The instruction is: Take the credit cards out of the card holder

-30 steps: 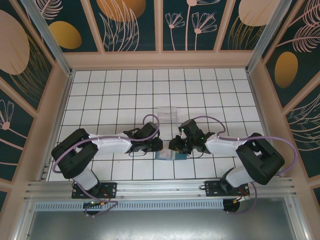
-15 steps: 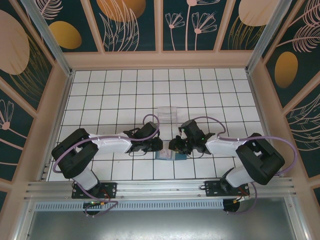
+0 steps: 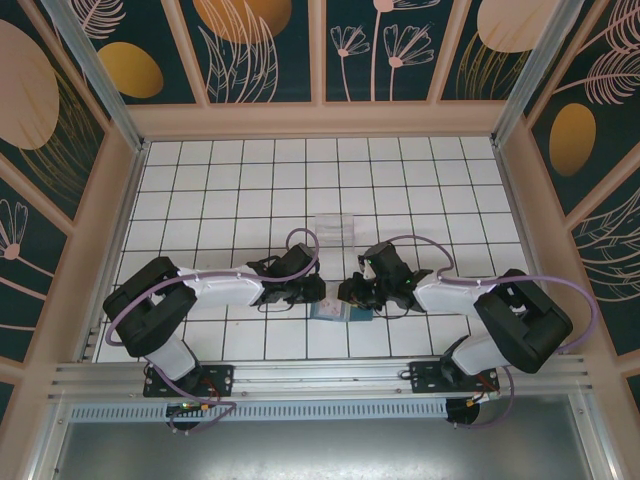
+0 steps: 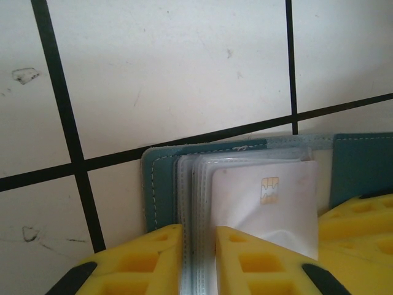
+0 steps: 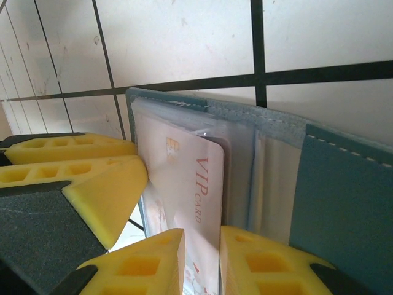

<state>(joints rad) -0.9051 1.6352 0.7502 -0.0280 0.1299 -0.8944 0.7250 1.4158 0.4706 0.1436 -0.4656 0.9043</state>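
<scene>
The slate-blue card holder [image 3: 329, 312] lies open on the white tiles between both grippers. My left gripper [image 4: 198, 230] is part open over the holder's stack of clear plastic sleeves [image 4: 191, 184], beside its blue cover [image 4: 159, 187]. A white credit card [image 4: 264, 203] with a gold chip lies in the sleeves. My right gripper [image 5: 202, 235] is part open at the edge of that white card [image 5: 184, 178], printed "VIP CARD", which stands partly in its sleeve. The holder's blue flap [image 5: 344, 190] rises at the right. From above, the left gripper [image 3: 317, 292] and right gripper [image 3: 350, 294] nearly meet over the holder.
A clear plastic box [image 3: 335, 226] stands about two tiles behind the grippers. The left gripper's yellow fingers [image 5: 80, 163] sit close against the card's left side in the right wrist view. Cage walls [image 3: 120, 200] ring the tiled floor.
The right arm's wrist has shifted slightly; both grippers stay at the card holder, still part open.
</scene>
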